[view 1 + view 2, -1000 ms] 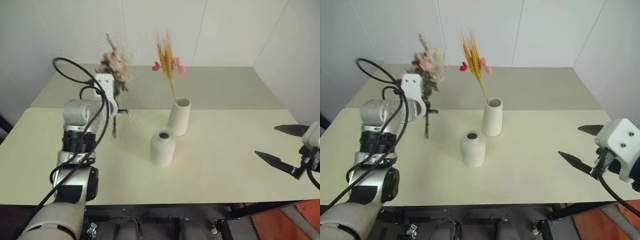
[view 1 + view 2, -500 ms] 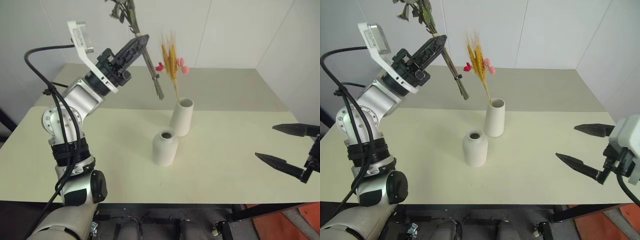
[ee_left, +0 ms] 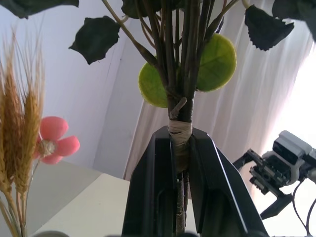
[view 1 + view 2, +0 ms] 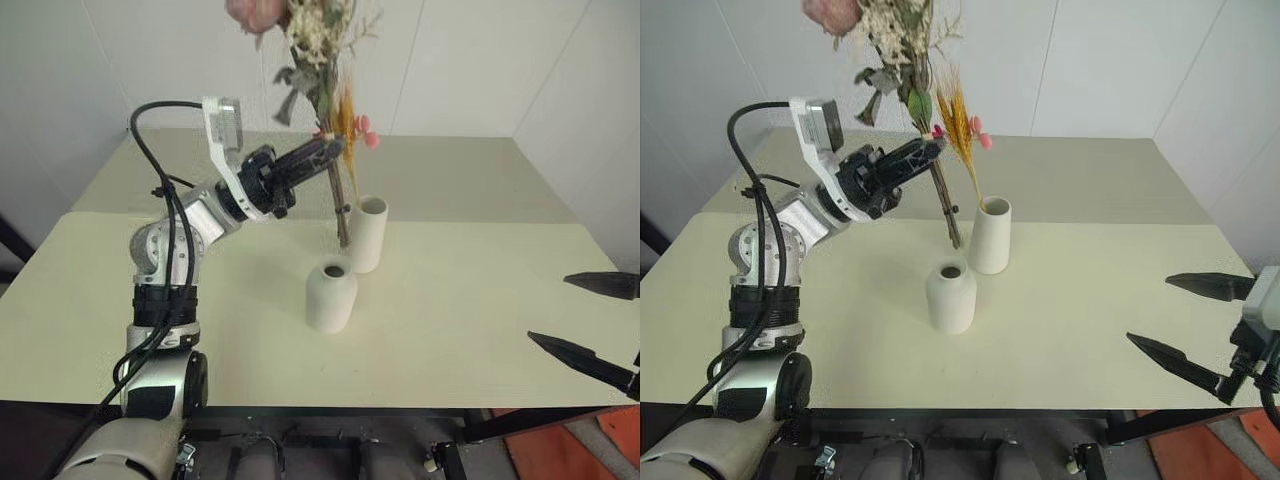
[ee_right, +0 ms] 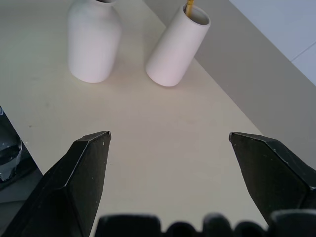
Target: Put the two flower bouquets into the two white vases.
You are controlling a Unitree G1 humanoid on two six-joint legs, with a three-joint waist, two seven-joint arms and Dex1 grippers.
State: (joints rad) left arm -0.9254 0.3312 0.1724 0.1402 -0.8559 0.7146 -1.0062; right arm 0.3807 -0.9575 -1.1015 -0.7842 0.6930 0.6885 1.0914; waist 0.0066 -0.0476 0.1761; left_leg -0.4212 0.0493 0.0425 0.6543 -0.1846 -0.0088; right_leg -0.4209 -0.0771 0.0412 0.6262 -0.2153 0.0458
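- My left gripper [image 3: 180, 148] has its fingers pressed onto the taped stems of the rose bouquet [image 4: 315, 40], just below the leaves.
- The bouquet stands nearly upright in the air; its stem ends [image 4: 343, 238] hang just above and a little behind the short vase [image 4: 330, 294].
- The wheat bouquet [image 4: 347, 120] already sits in the tall vase [image 4: 367, 233], which stands just beside the short one on the table [image 4: 450, 300].
- My right gripper [image 4: 1195, 325] has its fingers spread wide with nothing between them, near the table's right edge, well apart from the vases.
- To do this step well, I judge I should bring the stem ends squarely over the short vase's narrow mouth [image 4: 335, 268] before lowering.
- The stems should go down straight; a tilt could catch the rim and tip the vase into its neighbour.
- I should keep the rose heads from brushing the wheat spikes close by.
- I should let go once the stems are well inside.
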